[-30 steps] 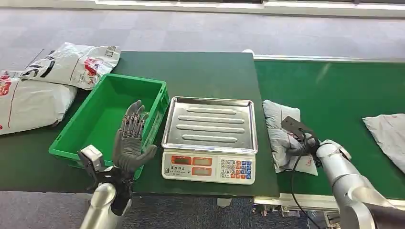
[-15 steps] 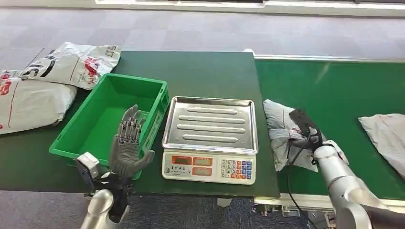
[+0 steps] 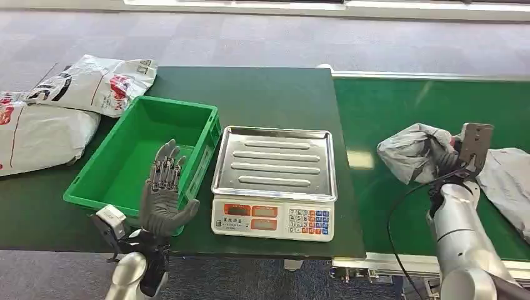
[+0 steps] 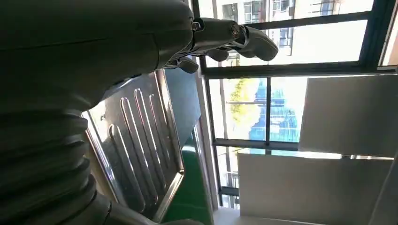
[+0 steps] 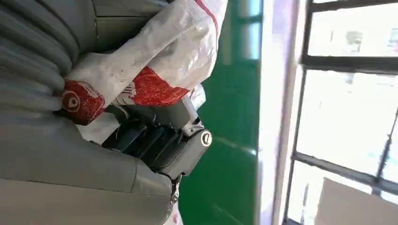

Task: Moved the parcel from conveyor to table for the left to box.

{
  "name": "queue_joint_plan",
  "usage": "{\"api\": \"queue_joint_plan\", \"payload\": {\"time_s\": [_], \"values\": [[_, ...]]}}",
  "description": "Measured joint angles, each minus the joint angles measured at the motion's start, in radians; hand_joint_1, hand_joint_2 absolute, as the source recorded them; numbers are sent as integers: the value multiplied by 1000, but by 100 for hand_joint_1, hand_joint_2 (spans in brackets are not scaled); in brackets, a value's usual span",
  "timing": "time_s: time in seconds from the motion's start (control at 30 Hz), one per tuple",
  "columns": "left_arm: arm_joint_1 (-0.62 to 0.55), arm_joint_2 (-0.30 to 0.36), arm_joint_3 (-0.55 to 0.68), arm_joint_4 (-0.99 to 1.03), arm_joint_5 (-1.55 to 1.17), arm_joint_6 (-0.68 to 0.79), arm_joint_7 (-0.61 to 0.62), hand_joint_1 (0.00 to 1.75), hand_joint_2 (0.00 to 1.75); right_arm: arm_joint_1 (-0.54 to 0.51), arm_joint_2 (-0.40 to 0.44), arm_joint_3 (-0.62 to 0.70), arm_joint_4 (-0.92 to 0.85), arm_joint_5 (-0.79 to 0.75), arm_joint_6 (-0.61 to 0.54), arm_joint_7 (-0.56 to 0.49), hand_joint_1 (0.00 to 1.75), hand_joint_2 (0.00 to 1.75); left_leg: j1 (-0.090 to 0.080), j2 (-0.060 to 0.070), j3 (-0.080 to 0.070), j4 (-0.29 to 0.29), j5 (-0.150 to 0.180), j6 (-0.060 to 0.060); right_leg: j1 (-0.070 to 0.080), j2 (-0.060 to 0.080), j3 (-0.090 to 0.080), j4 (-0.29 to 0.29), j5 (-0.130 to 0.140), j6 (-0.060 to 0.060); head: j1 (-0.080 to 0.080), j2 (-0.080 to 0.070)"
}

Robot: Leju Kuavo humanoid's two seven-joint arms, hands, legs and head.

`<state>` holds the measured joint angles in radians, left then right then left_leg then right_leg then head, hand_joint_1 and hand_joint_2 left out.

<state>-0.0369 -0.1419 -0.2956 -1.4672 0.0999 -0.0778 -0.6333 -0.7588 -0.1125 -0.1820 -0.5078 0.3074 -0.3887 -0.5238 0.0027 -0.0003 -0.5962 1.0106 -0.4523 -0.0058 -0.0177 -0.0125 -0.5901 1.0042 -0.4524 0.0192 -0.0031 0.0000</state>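
Parcel point(image 3: 412, 150) in the right hand point(image 3: 451, 159) — a crumpled grey-white bag with red print, bunched and raised above the green conveyor point(image 3: 400, 206), well to the right of the scale. In the right wrist view we see the same bag point(image 5: 155, 56) folded over the hand point(image 5: 155, 140), its dark fingers point(image 5: 141, 138) wrapped beneath the plastic, so the hold is firm. A black cable loops down from that wrist over the belt. A second grey parcel point(image 3: 507, 181) lies flat on the conveyor just beside the held one, at the far right.

Our left hand point(image 3: 164, 190) stands upright at the near edge of the dark green table point(image 3: 269, 94), palm open, fingers apart and holding nothing — it sits in front of the near wall of the green bin point(image 3: 200, 165). The left wrist view shows its fingers point(image 4: 248, 40) curved above the scale's ribbed steel tray point(image 4: 141, 140).

The electronic scale point(image 3: 274, 219) sits between the bin and the conveyor, touching neither that we can tell. Two large white printed bags point(image 3: 94, 81) lie on the table's far left, beyond the bin.
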Motion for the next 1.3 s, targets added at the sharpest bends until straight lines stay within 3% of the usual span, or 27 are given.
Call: {"api": "queue_joint_plan", "payload": {"time_s": [0.3, 0.57, 0.7, 1.0, 1.13, 1.3], "values": [[-4, 0, 0, 0, -4, 8, -10, 0, 175, 8, 18, -7, -81, -34, 32, -21, 175, 175, 0, 0, -1, 0, 0, 0, 0, 1, 0, 0, 0, 0, 0, 0], [-69, 2, 1, 8, -20, 0, -17, 0, 175, -80, 125, 120, -104, -87, 249, 144, 175, 175, 1, 5, 0, 0, 2, -3, 1, 5, -3, 1, 1, -1, 0, 0], [-80, 2, 2, 14, -24, -2, -16, 0, 175, -102, 146, 151, -104, -104, 262, 143, 175, 175, 1, -3, -2, 0, 4, -3, 1, -2, -3, 1, 1, -2, 0, 0], [-84, 2, 3, 17, -26, -3, -16, 0, 175, -112, 156, 175, -104, -109, 267, 144, 175, 175, 0, -3, -3, 0, 4, -3, 0, -2, -2, 1, 1, -1, 0, 0], [-93, 2, 8, 17, -37, -8, -18, 0, 175, -127, 181, 207, -86, -93, 417, 209, 175, 175, 0, 1, -3, 0, 4, -3, 1, 1, -4, 1, 3, -2, 0, 0], [-124, -1, 34, 16, -48, -9, -7, 0, 175, -157, 266, 331, -56, -28, 475, 197, 175, 175, 1, 6, -3, -1, 5, -5, 4, 7, -7, 2, 4, -4, 0, 0]]}}
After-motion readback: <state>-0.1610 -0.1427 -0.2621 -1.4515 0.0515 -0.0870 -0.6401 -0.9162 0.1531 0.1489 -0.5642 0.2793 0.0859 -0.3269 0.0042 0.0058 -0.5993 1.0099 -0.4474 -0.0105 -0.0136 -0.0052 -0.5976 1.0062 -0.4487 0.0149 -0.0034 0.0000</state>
